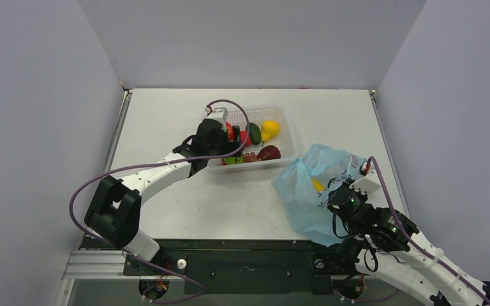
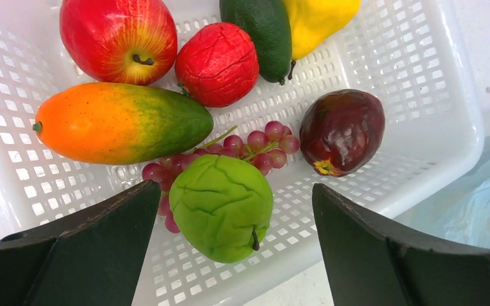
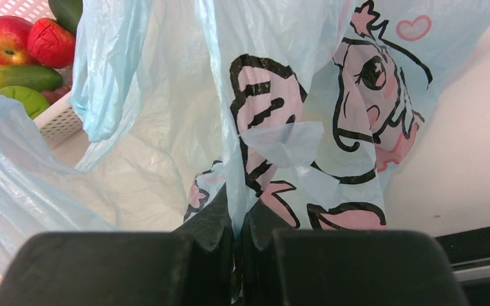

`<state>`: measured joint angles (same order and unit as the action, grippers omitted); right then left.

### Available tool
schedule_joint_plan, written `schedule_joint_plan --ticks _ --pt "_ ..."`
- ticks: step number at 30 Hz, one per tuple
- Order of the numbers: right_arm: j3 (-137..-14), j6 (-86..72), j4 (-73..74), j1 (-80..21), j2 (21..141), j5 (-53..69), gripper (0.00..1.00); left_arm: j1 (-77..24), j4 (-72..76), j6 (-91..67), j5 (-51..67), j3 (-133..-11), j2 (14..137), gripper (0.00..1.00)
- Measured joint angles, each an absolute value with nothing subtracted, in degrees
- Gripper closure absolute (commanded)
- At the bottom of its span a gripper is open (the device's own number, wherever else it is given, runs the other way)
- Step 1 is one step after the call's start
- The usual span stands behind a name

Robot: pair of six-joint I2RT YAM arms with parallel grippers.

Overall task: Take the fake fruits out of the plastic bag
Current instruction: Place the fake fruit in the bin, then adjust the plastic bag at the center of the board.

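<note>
The white basket (image 2: 434, 95) holds the red apple (image 2: 118, 38), the orange-green mango (image 2: 115, 121), the green lime (image 2: 220, 207) and the dark purple fruit (image 2: 343, 131). My left gripper (image 2: 236, 188) is open above the basket's near side, and the lime lies below between its fingers, untouched. It also shows in the top view (image 1: 228, 152). My right gripper (image 3: 237, 223) is shut on a fold of the light blue plastic bag (image 3: 166, 95), holding it up at the right (image 1: 309, 191). A yellow fruit (image 1: 318, 185) shows inside the bag's mouth.
The basket (image 1: 279, 115) stands at the table's middle back. It also holds a red strawberry-like fruit (image 2: 217, 64), a grape bunch (image 2: 255, 143), a dark green avocado (image 2: 258, 32) and a yellow pear (image 2: 316, 22). The bag's edge lies beside the basket's right corner.
</note>
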<state>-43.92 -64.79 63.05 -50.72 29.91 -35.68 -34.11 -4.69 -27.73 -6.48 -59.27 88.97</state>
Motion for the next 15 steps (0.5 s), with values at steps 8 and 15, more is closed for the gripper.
schedule_joint_plan --ticks 8,15 --pt "-46.7 -58.9 61.0 -49.5 33.8 -36.1 1.00 -34.0 -4.5 -26.5 -3.1 -56.5 81.3 0.07" --pt "-58.5 -42.9 54.4 -31.7 45.5 -28.1 1.00 -34.0 -3.5 -27.7 4.1 -55.3 72.0 0.05"
